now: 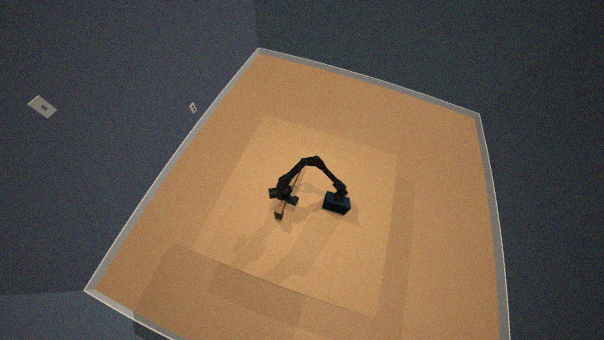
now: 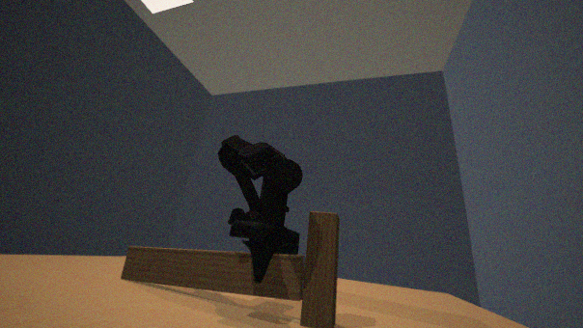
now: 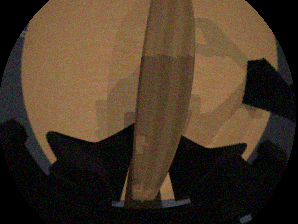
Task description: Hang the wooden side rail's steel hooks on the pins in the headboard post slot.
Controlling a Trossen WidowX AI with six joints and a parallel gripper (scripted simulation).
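Observation:
The wooden side rail [image 2: 193, 267] [image 3: 165, 90] stands on edge as a long brown board. Its far end is down at the table on the left in the exterior view, and its near end is slightly raised, with shadow below. My gripper [image 2: 260, 277] [image 3: 149, 127] is shut on the rail near its post end, one finger on each side. The headboard post [image 2: 320, 265] [image 1: 278, 216] stands upright. The rail's near end is right against the post's side in the exterior view, with no clear gap. The hooks, slot and pins are hidden, so their engagement cannot be told.
The arm's base [image 1: 336, 203] stands on the tan table [image 1: 440, 200], to the right of the post in the top view. The arm arches from it over the rail. Blue-grey walls surround the table, and shadows of the arm fall across it.

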